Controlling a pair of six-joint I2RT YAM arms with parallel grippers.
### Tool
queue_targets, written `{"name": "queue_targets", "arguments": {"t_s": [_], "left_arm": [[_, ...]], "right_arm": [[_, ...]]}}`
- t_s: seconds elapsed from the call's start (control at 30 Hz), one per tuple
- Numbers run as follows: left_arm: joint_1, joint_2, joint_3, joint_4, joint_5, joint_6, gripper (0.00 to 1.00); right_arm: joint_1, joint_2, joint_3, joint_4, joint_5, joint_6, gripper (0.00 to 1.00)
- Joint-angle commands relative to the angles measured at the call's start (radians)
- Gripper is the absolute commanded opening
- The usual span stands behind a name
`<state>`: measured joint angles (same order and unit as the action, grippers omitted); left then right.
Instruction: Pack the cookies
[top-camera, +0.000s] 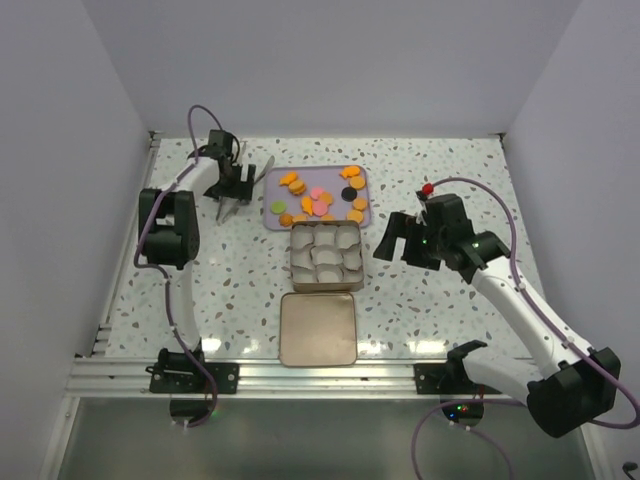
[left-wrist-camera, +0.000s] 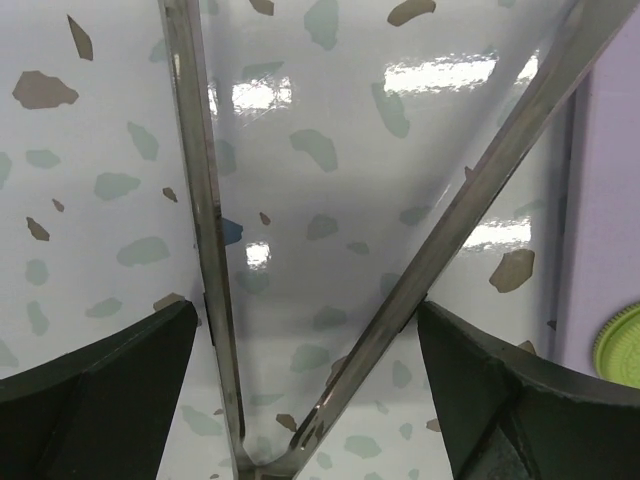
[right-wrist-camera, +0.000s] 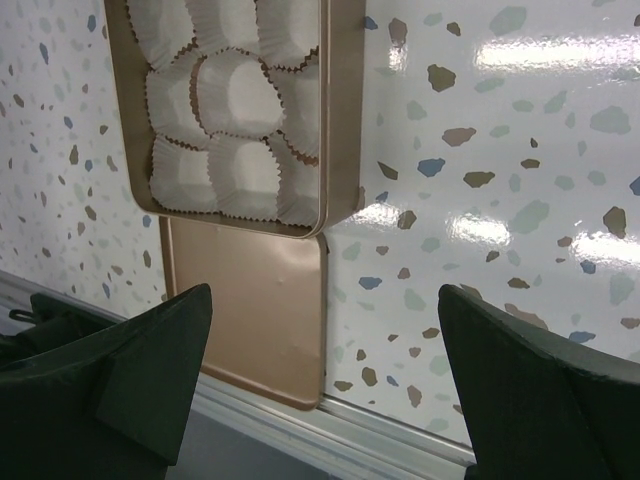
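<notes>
Left tool (left-wrist-camera: 307, 305) straddles tongs (left-wrist-camera: 205, 200), green cookie (left-wrist-camera: 622, 345) edging its wrist view; right tool (right-wrist-camera: 325, 290) wide, near lid (right-wrist-camera: 250, 310)

table (top-camera: 240, 290) open beside tin (top-camera: 291, 252); lid (top-camera: 318, 328) abuts near edge; cookies (top-camera: 320, 206) crowd tray (top-camera: 325, 175).

A robot test cell in a lab: bare white walls (top-camera: 70, 150) box in a speckled bench (top-camera: 430, 170) with an aluminium rail (top-camera: 300, 378) bolted along its near edge.
</notes>
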<state>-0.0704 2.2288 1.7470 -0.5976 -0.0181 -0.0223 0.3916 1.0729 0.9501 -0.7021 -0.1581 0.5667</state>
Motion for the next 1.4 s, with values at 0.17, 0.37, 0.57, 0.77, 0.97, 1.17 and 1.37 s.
{"name": "queue_targets", "arguments": {"t_s": [0.17,0.37,0.57,0.77,0.97,1.17,1.37], "left_arm": [[0.007,0.045,0.062,-0.065,-0.036,-0.028,0.74],[0.007,0.048,0.082,-0.094,0.014,-0.079,0.58],[0.015,-0.047,0.068,-0.09,0.014,-0.155,0.54],[0.015,-0.173,0.051,-0.088,0.055,-0.211,0.5],[0.014,-0.31,-0.006,-0.096,0.084,-0.222,0.46],[0.011,-0.463,-0.144,-0.065,0.078,-0.22,0.44],[0.006,-0.567,-0.237,-0.064,0.092,-0.212,0.4]], "right_arm": [[-0.005,0.022,0.045,0.042,-0.027,-0.004,0.99],[-0.005,0.018,0.039,0.056,-0.027,0.012,0.99],[-0.005,0.021,0.035,0.093,-0.06,0.038,0.99],[-0.005,0.078,0.096,0.113,-0.093,0.039,0.99],[-0.005,0.125,0.145,0.164,-0.144,0.067,0.99],[-0.002,0.222,0.222,0.207,-0.204,0.093,0.99],[0.001,0.283,0.271,0.231,-0.233,0.114,0.99]]}}
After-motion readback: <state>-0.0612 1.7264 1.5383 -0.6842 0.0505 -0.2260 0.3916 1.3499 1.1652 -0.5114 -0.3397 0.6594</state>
